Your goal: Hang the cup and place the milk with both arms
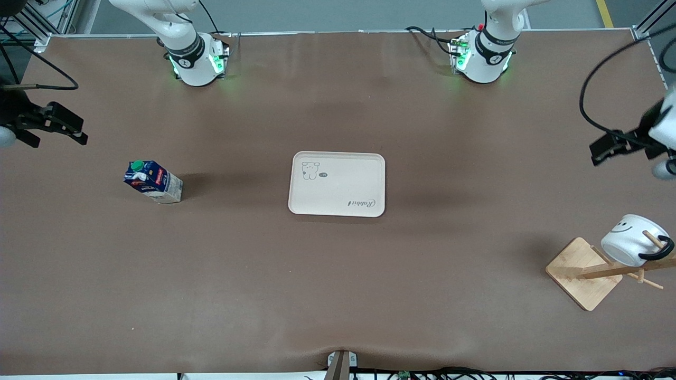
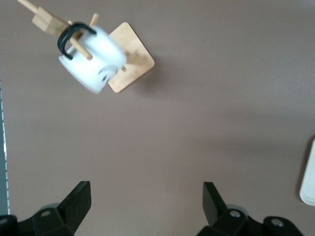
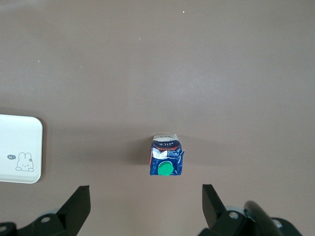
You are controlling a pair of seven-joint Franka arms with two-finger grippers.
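Note:
The white cup (image 1: 626, 241) with the smiley face hangs by its black handle on a peg of the wooden rack (image 1: 581, 274) at the left arm's end of the table; it also shows in the left wrist view (image 2: 93, 61). My left gripper (image 1: 602, 148) is open and empty in the air, over the table beside the rack (image 2: 133, 66). The dark blue milk (image 1: 153, 182) with a green cap stands on the table toward the right arm's end. My right gripper (image 1: 74, 129) is open and empty, up over the table beside the milk (image 3: 166, 160).
A white tray (image 1: 343, 184) with a rabbit drawing lies flat at the table's middle; it shows in the right wrist view (image 3: 19, 147) and at the edge of the left wrist view (image 2: 310, 182). Cables run along the table's edges.

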